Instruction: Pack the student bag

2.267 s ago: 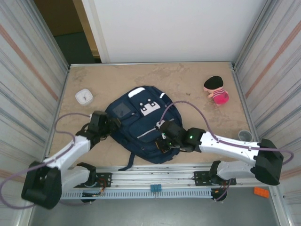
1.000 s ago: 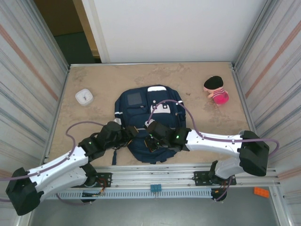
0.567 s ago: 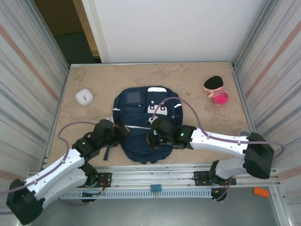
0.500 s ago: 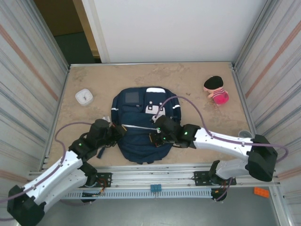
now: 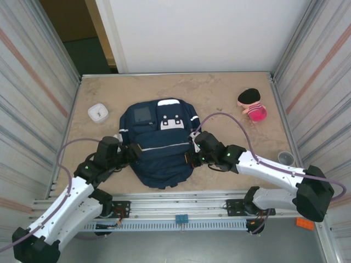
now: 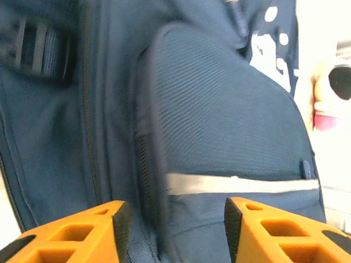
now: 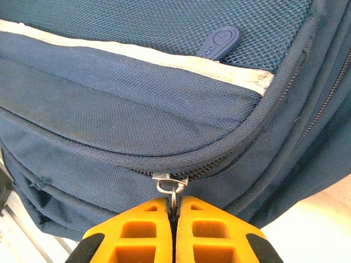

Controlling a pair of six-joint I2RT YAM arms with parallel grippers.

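Student bag (image 5: 159,145) is laid flat, front up, mid table (image 5: 236,104). Its zipper pull (image 7: 171,186) is pinched by the closed right gripper (image 7: 174,211), presumably for unzipping. Left gripper (image 6: 174,213) is held open at the bag's left flank, likely for bracing

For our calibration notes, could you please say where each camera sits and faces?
Top external: above, behind the bases, looking down on the table; left gripper and right gripper flank the student bag.
Left wrist: on the left arm, facing the bag's side past its open orange fingers.
Right wrist: on the right arm, facing the bag's edge; fingers shut on the zipper pull.
Shared: bag in all; pink toy in top external and left wrist.
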